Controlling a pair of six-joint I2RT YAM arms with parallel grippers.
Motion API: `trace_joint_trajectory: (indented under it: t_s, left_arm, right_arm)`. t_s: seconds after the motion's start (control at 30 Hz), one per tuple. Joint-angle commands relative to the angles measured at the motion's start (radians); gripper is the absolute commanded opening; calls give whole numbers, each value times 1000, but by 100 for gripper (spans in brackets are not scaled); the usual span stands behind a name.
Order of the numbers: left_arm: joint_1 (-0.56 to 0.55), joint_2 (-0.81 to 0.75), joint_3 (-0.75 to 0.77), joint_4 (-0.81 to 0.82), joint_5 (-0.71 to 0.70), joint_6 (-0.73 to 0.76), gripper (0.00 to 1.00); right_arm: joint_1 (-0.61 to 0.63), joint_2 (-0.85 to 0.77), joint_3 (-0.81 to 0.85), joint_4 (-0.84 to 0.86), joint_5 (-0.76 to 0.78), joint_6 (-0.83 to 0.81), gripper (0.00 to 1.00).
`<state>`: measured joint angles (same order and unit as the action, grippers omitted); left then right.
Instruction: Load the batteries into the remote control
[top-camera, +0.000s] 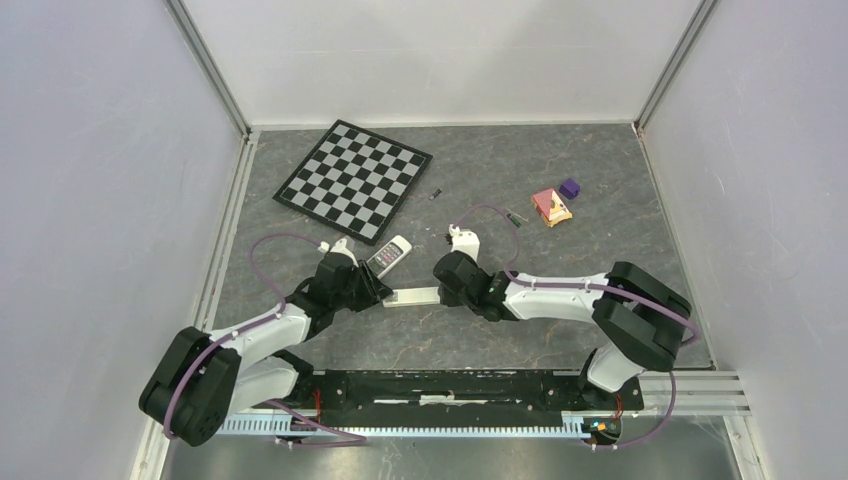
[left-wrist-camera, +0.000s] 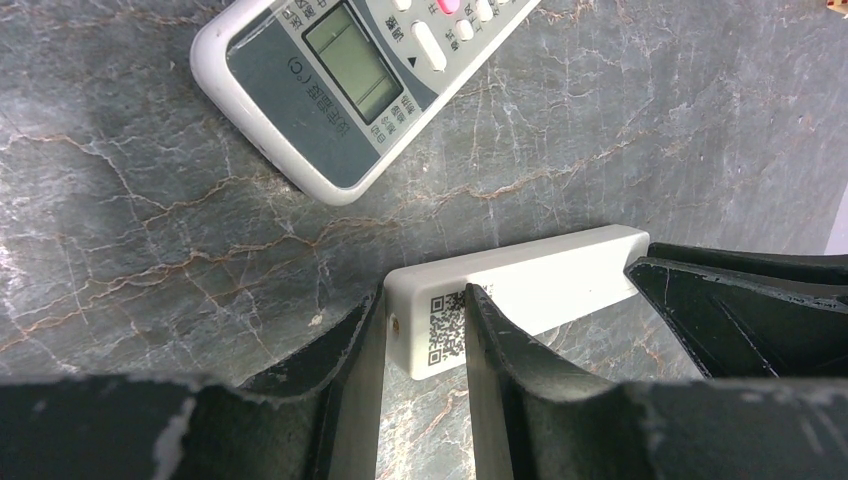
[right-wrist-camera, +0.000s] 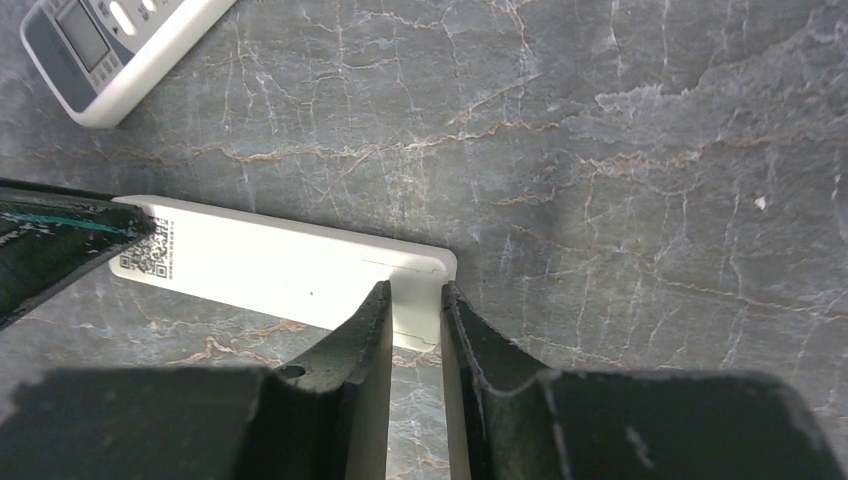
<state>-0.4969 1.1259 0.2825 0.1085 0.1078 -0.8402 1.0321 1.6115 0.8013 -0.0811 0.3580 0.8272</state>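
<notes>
The slim white bar-shaped remote control (top-camera: 418, 297) lies back-up (QR label (left-wrist-camera: 447, 325) showing), the left gripper (left-wrist-camera: 422, 297) clamped on its nine-o'clock end, apparently to steady it. The right gripper (right-wrist-camera: 413, 290), jaws narrow, sits at the three-o'clock cover end; whether it pinches, I cannot tell. The tiny dark cylindrical batteries (top-camera: 516, 217) lie loose towards one o'clock.

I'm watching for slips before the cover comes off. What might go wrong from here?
1. The right gripper sits at the very end of the slim white remote; it may slip off or twist it against the left gripper.
2. The grey-faced remote lies close by and may get knocked.
3. The batteries lie loose; a jolt may roll them.
</notes>
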Motion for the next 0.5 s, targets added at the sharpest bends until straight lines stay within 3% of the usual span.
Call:
trace_joint_trajectory:
  t_s: [0.0,0.17,0.27,0.37,0.47]
  left_arm:
    - [-24,32,-16,-35,81,17,38]
    - [-23,46,-25,1,103,6,38]
    - [-24,46,-22,4,104,0,38]
    - [-23,23,8,-58,59,8,39]
    - [-23,-15,64,-137,3,22,45]
  right_arm:
    - [47,64,-142,-29,-240,136,25]
    - [64,71,-179,167,-354,187,24]
    - [72,91,-113,116,-344,107,25]
    - [40,20,-118,28,-235,19,32]
    - [-10,-80,-109,-30,-128,-127,51]
